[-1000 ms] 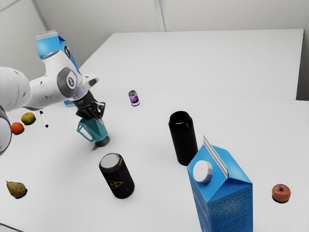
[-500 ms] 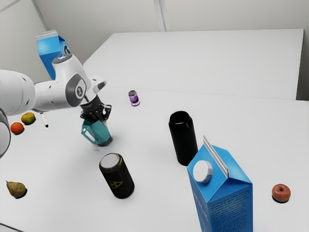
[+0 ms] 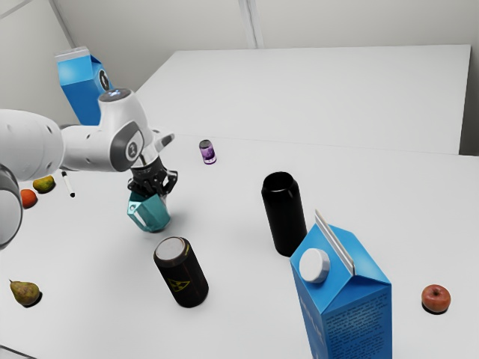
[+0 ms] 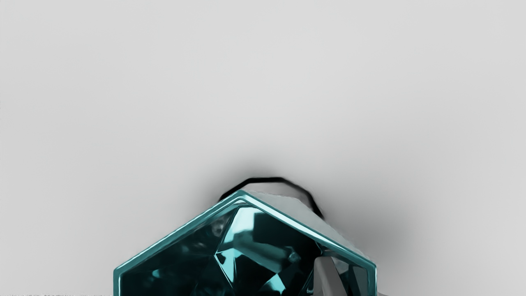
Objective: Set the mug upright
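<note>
In the exterior view the gripper [image 3: 156,191] points down at the top of the teal mug [image 3: 151,215]. The mug stands close to upright, its base low over or on the table; contact is hard to tell. From the wrist view, the mug's [image 4: 242,196] six-sided rim and shiny inside face the camera. There the gripper [image 4: 355,279] is shut on the mug's wall, one finger [image 4: 326,275] inside the rim and the other just outside it. The near part of the mug is cut off.
Nearest the mug is a dark can [image 3: 182,273]. Farther off are a black cup [image 3: 286,217], a blue carton [image 3: 348,307], an apple [image 3: 435,298] and a purple can [image 3: 207,152]. A pear [image 3: 25,292] and another carton [image 3: 82,86] are at the exterior view's left.
The mug, held throughout, has turned from a strong tilt to nearly upright. My hand has swung with it and shifted slightly toward the exterior view's right.
</note>
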